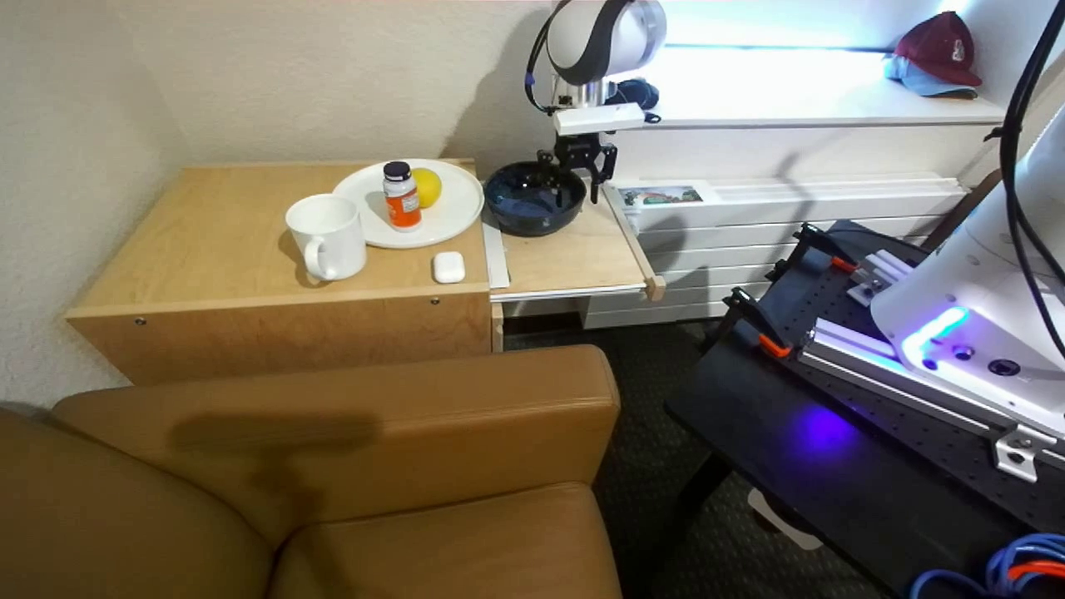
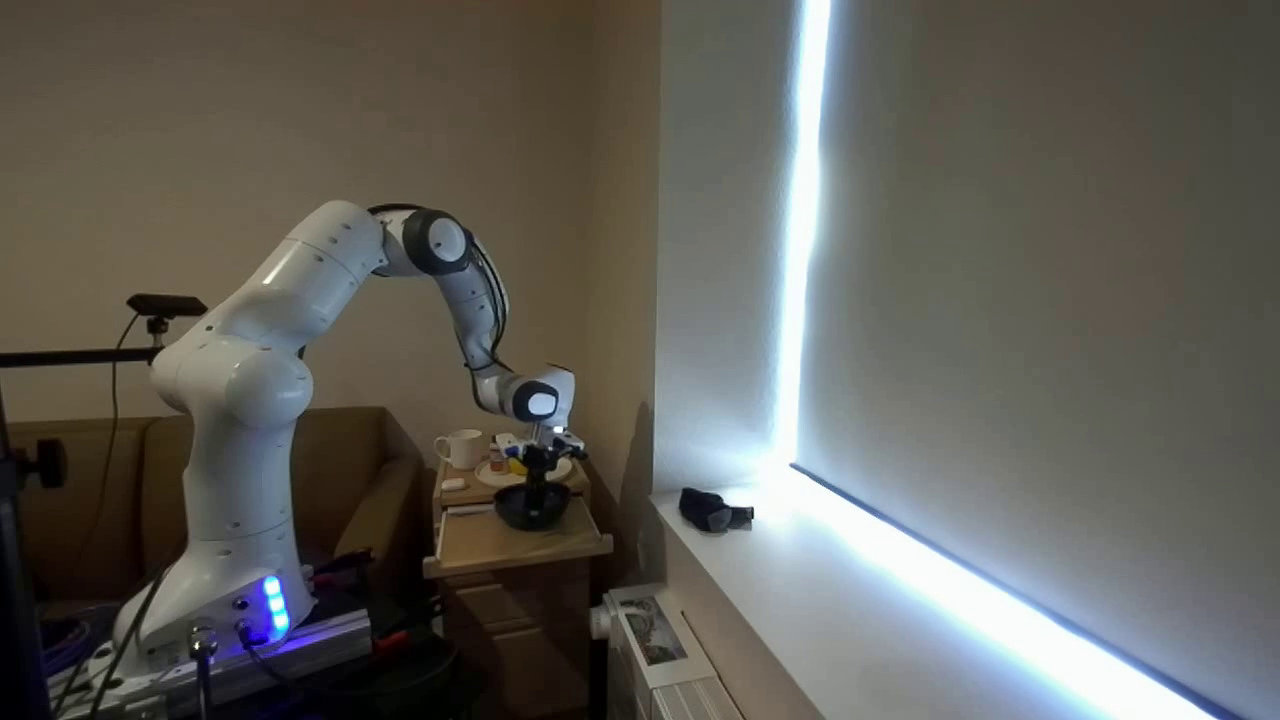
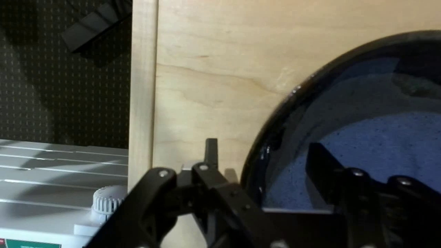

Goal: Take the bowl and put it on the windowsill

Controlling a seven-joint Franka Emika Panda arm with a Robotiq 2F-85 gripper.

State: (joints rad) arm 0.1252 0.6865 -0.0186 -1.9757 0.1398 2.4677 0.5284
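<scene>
Gripper (image 3: 264, 156): mine, black, pointing down, jaws spread, astride one edge of the bowl (image 3: 386, 148).
Fingers (image 3: 211, 153): two; I have one outside the rim, the other over the hollow. Whether either touches the glaze, I cannot tell.
Bowl: dark, glossy, speckled blue within; upright on the pull-out board (image 1: 574, 262), apart from the windowsill (image 1: 774, 90).
Pull-out board: pale wood, edged with a raised strip, extending from the cabinet (image 1: 225, 225).
Radiator (image 1: 749, 216): white, slatted, just beside the board; a knob (image 3: 109, 199) shows in my wrist view.
Plate (image 1: 456, 200): white, round, on the cabinet top.
Bottle (image 1: 403, 212): white, dark lid, orange label; upright on the plate.
Yellow round item (image 1: 428, 187): on the plate, just beside the bottle.
Small case (image 1: 448, 267): white, rounded, near the plate.
Mug (image 1: 333, 237): white, upright, just beside the plate.
Windowsill: white, above the radiator, brightly lit.
Dark bundle (image 2: 706, 510): on the sill, near one end.
Cap (image 1: 942, 50): maroon, at the sill's far end, on something pale blue.
</scene>
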